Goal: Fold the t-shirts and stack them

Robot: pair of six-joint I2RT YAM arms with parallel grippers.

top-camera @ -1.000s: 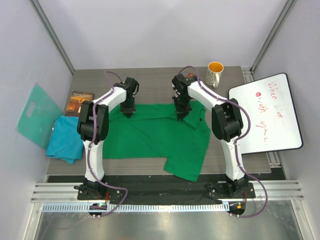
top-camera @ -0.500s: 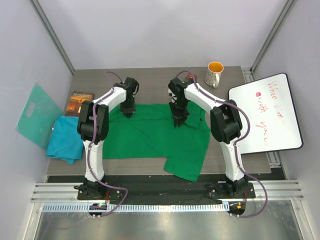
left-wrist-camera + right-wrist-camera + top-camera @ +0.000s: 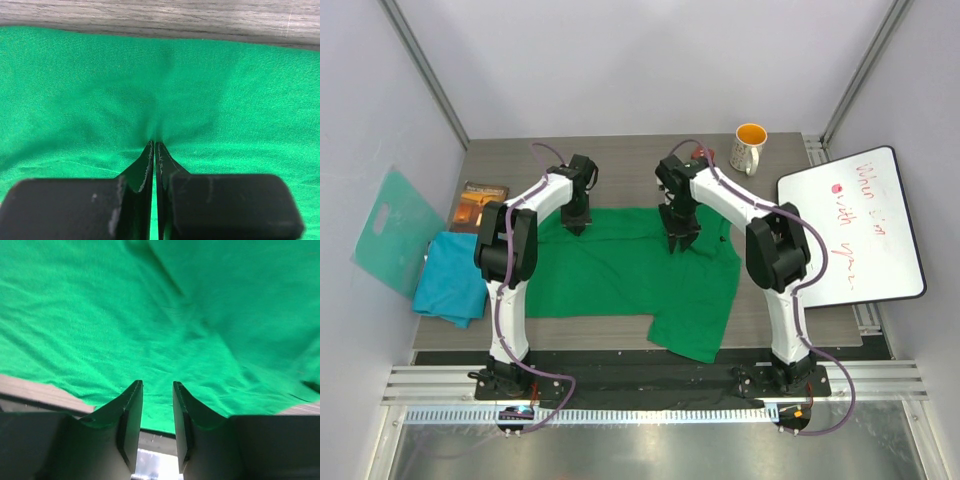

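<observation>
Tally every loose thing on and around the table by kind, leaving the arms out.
T-shirts: 2 (green t-shirt, teal-blue t-shirt)
Mug: 1
Whiteboard: 1
Book: 1
Teal board: 1
Small red thing: 1
Total: 7

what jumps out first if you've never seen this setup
A bright green t-shirt lies spread across the middle of the table. Near its far edge the left claw is shut on the cloth, and the right claw is open over it. A folded teal-blue t-shirt sits at the table's left edge.
</observation>
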